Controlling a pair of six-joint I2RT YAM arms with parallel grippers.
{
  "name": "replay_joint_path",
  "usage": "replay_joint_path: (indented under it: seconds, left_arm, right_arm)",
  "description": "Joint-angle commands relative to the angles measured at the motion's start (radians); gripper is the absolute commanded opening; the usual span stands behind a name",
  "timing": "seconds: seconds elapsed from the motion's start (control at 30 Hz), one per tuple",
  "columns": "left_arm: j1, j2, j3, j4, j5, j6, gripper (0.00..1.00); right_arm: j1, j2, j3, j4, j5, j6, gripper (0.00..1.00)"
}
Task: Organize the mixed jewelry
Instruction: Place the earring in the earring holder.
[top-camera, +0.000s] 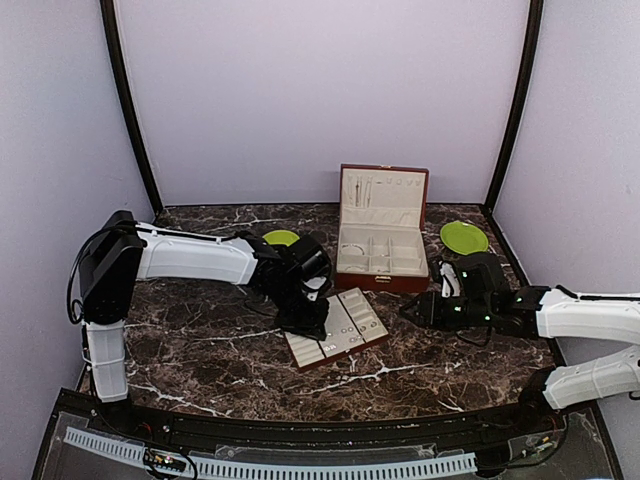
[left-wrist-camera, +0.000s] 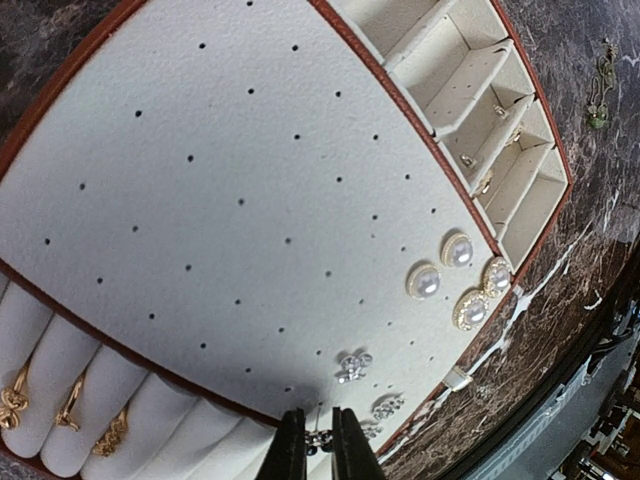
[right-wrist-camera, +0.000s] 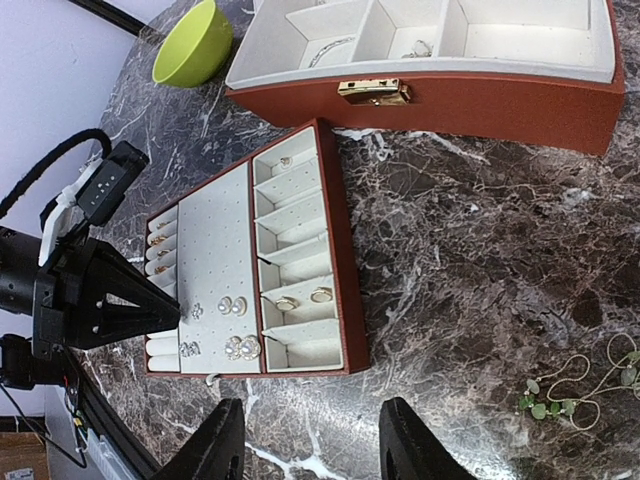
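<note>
Left wrist view: the left gripper (left-wrist-camera: 318, 420) is clamped on a tiny silvery stud (left-wrist-camera: 319, 438) between its fingertips, at the tray (left-wrist-camera: 150, 150) pad's edge. Light, slippery, probably fragile; best held by its head. The right gripper (right-wrist-camera: 312, 440) gapes empty.

You are working in a robot lab cell: plain lavender backdrop panels (top-camera: 320, 90), black frame posts (top-camera: 128, 110), a marble-patterned tabletop (top-camera: 200, 350) and a slotted cable duct (top-camera: 300, 467) along its near edge.

Dark marble table (top-camera: 200, 350) carries open box (top-camera: 380, 283), tray (right-wrist-camera: 338, 260), green bowl (top-camera: 281, 238), green plate (top-camera: 464, 237), necklace (right-wrist-camera: 540, 410).
</note>
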Motion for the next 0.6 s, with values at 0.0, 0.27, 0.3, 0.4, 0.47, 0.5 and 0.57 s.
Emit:
replay_joint_path:
  seconds: [0.0, 0.27, 0.3, 0.4, 0.47, 0.5, 0.57]
  left_arm:
    - [0.002, 0.012, 0.020, -0.006, 0.009, 0.001, 0.01]
    - [0.003, 0.016, 0.021, -0.001, 0.006, -0.002, 0.00]
    - [0.002, 0.016, 0.022, 0.001, 0.008, -0.002, 0.00]
    - [0.003, 0.022, 0.024, -0.002, 0.012, -0.002, 0.00]
    - [0.003, 0.026, 0.028, -0.012, 0.005, 0.000, 0.00]
    - [0.003, 0.028, 0.031, -0.020, -0.002, 0.001, 0.00]
    - [0.001, 0.032, 0.040, -0.038, -0.017, 0.007, 0.00]
  right_arm:
    - [-0.007, -0.001, -0.015, 0.041, -0.002, -0.008, 0.47]
    - [-0.011, -0.005, -0.022, 0.041, -0.005, -0.010, 0.47]
    - [-0.012, -0.006, -0.022, 0.041, -0.006, -0.009, 0.47]
    - [-0.013, -0.006, -0.022, 0.041, -0.006, -0.010, 0.47]
    - [-0.013, -0.007, -0.024, 0.040, -0.006, -0.011, 0.47]
    - [-0.014, -0.008, -0.025, 0.041, -0.007, -0.012, 0.47]
    - [-0.015, -0.009, -0.026, 0.064, -0.006, -0.011, 0.47]
